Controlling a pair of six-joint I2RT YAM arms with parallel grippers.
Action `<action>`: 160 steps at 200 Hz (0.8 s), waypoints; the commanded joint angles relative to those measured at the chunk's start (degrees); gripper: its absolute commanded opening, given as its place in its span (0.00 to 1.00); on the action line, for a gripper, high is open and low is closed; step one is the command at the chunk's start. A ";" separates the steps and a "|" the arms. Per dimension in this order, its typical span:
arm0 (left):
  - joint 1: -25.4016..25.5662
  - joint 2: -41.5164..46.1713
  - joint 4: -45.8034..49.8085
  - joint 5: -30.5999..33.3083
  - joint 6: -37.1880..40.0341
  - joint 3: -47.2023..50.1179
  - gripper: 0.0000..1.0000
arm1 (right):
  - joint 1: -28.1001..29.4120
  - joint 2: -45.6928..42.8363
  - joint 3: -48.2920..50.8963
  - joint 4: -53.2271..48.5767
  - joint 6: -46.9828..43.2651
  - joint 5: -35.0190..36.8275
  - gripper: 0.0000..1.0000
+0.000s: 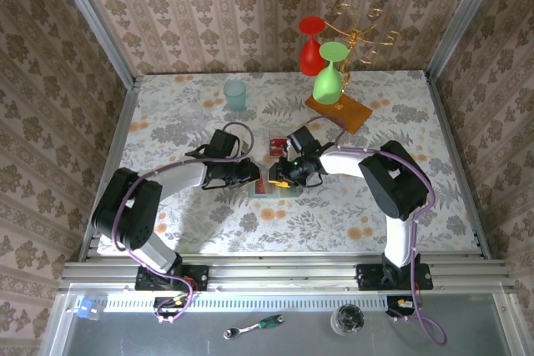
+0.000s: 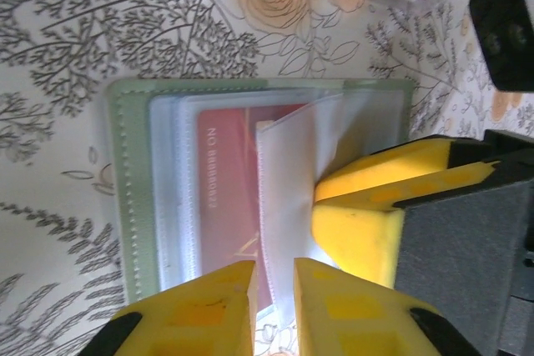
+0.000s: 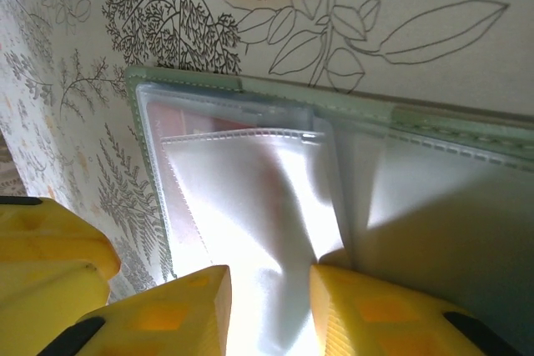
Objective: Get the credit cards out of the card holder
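The card holder [image 2: 129, 181] lies open on the flowered table, grey-green rim around clear plastic sleeves. A red credit card [image 2: 221, 198] sits inside one sleeve. My left gripper [image 2: 274, 268] is open by a narrow gap, with the edge of a raised sleeve flap running into it. My right gripper [image 3: 269, 277] is open wider, astride that same pale flap over the card holder [image 3: 434, 122]; one of its fingers [image 2: 367, 206] shows beside the flap. In the top view both grippers, left [image 1: 250, 174] and right [image 1: 279, 177], meet over the holder [image 1: 267, 187]. Another red card [image 1: 275, 146] lies just beyond it.
A green glass hangs upside down above an orange-brown wooden slab [image 1: 338, 112] at the back right, with a red glass [image 1: 310, 47] and a gold rack [image 1: 357, 27] behind. A teal cup [image 1: 235, 94] stands at the back.
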State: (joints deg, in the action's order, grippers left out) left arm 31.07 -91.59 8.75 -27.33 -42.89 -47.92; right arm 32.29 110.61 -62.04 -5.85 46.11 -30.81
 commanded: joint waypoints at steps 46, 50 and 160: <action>1.27 -3.85 -2.35 -1.08 -2.52 -2.26 0.27 | -1.78 -0.16 4.02 3.39 2.76 -1.11 0.28; 1.36 -3.98 -2.36 -1.06 -2.52 -2.34 0.27 | -1.79 -0.21 4.11 3.45 2.77 -1.11 0.28; 1.98 -7.32 -2.86 -1.49 -3.16 -3.32 0.29 | -2.08 -0.08 5.23 4.91 3.25 -2.24 0.26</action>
State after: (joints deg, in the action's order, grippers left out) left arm 32.60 -97.89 6.00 -27.90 -45.43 -49.93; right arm 30.63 110.52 -58.57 0.16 48.45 -34.59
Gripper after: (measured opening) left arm 0.288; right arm 0.259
